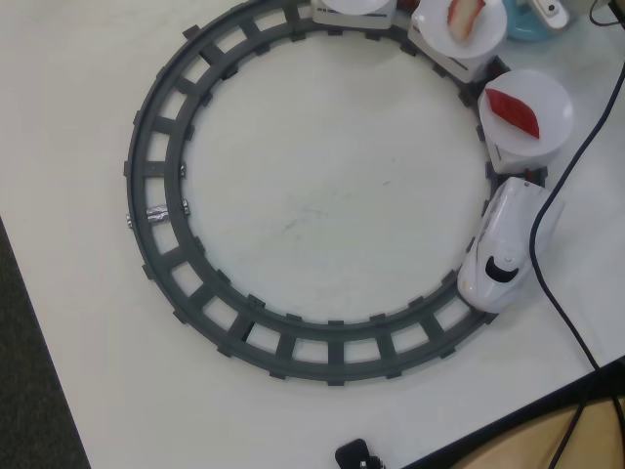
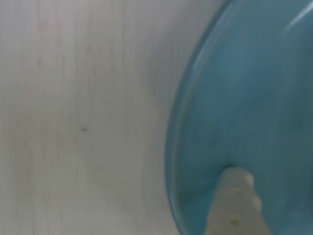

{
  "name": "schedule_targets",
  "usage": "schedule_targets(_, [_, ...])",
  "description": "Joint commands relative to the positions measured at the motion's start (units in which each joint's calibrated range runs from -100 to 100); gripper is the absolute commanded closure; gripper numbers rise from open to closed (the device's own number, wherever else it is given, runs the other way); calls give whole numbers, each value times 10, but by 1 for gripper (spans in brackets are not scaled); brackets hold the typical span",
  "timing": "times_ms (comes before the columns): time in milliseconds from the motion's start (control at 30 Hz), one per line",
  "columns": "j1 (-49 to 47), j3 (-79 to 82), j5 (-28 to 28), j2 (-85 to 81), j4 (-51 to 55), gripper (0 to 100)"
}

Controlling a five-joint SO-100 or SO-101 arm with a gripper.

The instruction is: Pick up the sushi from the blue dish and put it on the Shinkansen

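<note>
Smooth white table (image 2: 73,122) bears the glossy round blue dish (image 2: 254,98); end effector (image 2: 237,205) state unclear.

White Shinkansen (image 1: 500,246) on track, blue dish (image 2: 254,98)

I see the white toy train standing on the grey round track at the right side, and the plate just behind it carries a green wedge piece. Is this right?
Nearly. The white toy train does stand on the grey round track at the right side, and the plate just behind it does carry a wedge piece, but that piece is bright red, not green. The overhead view shows it.
</note>
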Motion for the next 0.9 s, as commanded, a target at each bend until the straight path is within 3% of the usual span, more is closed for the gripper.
schedule_targets(0, [-5, -27, 2, 1, -1, 73])
schedule_targets(133, [-6, -26, -4, 3, -1, 98])
schedule_targets(167, [-6, -26, -5, 3, -1, 100])
schedule_targets(367, [20, -27, -5, -40, 2, 97])
schedule_targets(600, [98, -23, -5, -228, 40, 97])
schedule_targets(867, [85, 122, -5, -447, 43, 98])
